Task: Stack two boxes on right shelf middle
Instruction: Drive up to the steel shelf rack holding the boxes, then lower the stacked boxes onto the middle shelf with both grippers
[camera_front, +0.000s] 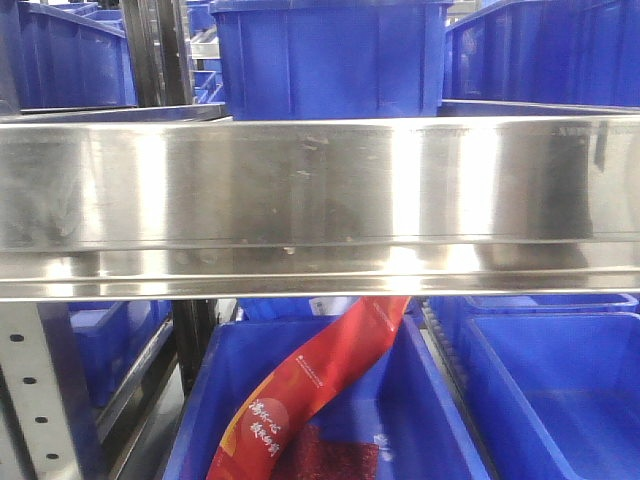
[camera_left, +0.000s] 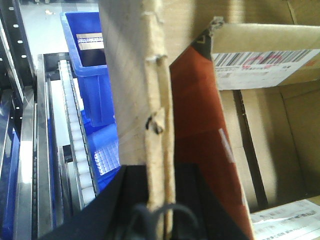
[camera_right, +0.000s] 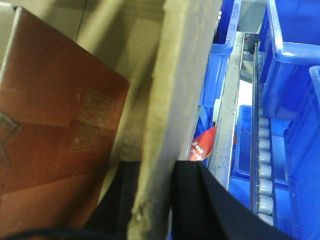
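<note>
Left gripper (camera_left: 159, 200) clamping narrow on the upright cardboard wall of an open brown box (camera_left: 280, 145), black fingers (camera_left: 131, 200) pressing on both faces of the frayed edge, a red-brown packet (camera_left: 200, 130) and a barcode label (camera_left: 265, 65) lying inside. Right gripper (camera_right: 156, 200) pinching the opposite wall (camera_right: 175, 100) of the box the same way, blue bins (camera_right: 295, 45) and a roller track (camera_right: 263, 165) sitting below and beside it. Filling the front view, the shiny steel shelf lip (camera_front: 320, 200), blue bins above and below, a red bag (camera_front: 320, 390) hanging in the lower one; boxes not showing there.

Blue plastic bins (camera_front: 330, 45) crowd grey perforated uprights (camera_front: 30, 390) and roller tracks (camera_right: 264, 165).
</note>
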